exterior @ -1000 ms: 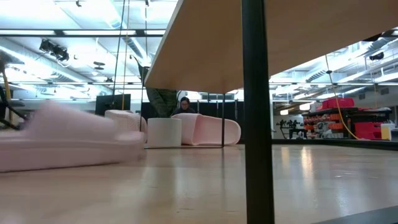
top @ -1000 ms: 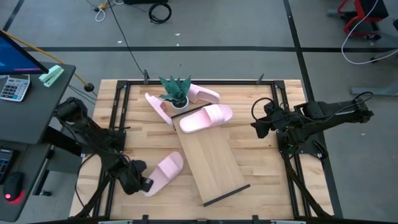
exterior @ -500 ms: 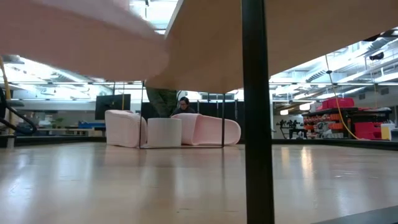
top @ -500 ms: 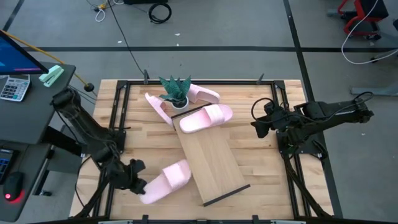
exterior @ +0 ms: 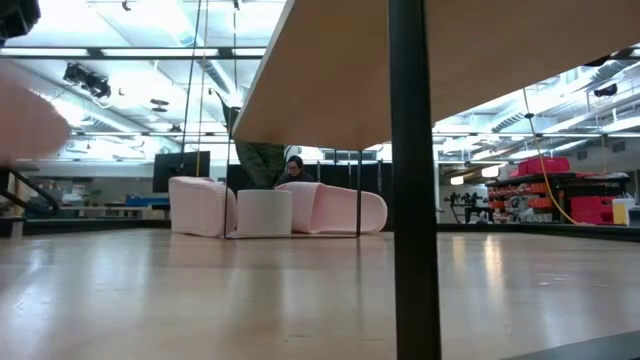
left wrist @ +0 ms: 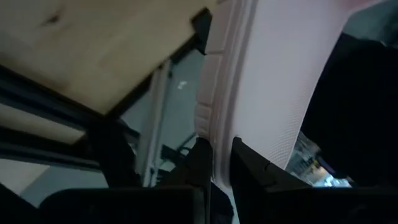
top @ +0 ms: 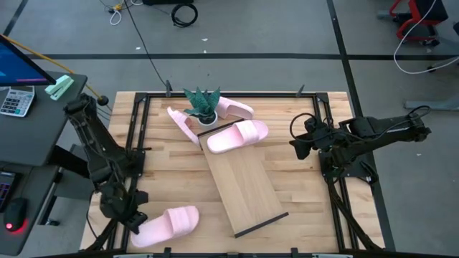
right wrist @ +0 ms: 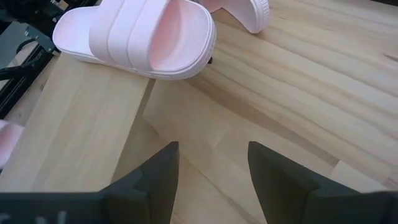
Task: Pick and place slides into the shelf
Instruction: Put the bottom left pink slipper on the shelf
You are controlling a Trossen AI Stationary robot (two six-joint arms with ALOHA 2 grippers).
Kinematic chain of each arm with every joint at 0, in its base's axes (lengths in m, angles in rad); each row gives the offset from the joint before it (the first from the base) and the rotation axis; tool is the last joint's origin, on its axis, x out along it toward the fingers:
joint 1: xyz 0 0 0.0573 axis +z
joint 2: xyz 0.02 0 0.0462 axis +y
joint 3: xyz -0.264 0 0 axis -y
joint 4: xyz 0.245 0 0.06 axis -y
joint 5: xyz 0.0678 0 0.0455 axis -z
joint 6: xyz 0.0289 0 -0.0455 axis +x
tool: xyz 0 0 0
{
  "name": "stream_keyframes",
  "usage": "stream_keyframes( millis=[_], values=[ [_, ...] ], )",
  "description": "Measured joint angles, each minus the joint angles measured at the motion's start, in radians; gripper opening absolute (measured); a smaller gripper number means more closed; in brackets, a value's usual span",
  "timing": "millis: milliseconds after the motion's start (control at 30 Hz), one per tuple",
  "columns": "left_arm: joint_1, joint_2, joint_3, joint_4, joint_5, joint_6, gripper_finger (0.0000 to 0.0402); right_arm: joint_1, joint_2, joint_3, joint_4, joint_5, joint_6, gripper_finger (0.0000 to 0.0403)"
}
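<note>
My left gripper is at the table's near left corner, shut on a pale pink slide that reaches from it toward the shelf. The slide shows as a pink blur in the low view. The shelf, a light-wood board, lies slantwise mid-table. A second slide rests sole-down on the shelf's far end. Two more slides lie by the plant. My right gripper is open and empty at the table's right, short of the shelf's far end. My left gripper pinches the rim of the slide's sole between its two fingers, at the slide's left end. The slide is lifted clear of the table and sticks out from the fingers toward the table's right.
A small potted plant stands at the far middle among the slides. Black frame rails run along the table's left and right sides. A thin black rail caps the shelf's near end. A desk with a calculator stands left of the table.
My left gripper has lifted the slide off the table and carried it toward the near left corner. The slide has swung about: it lay slanting beside the shelf and now hangs clear near the front edge, its free end pointing right.
</note>
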Motion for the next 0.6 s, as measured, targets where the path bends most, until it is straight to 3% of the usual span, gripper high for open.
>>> stream_keyframes(
  millis=[233,367,600],
  values=[
    [0.008,-0.077,0.0,0.024,-0.125,0.084,0.004,0.0,0.0,0.0,0.0,0.0,-0.004,0.0197],
    [0.02,-0.092,0.062,-0.007,-0.132,0.138,0.004,0.0,0.0,0.0,0.0,0.0,0.003,0.0197],
    [0.03,-0.093,0.308,-0.386,-0.144,0.169,0.004,0.0,0.0,0.0,0.0,0.0,0.003,0.0197]
  ],
)
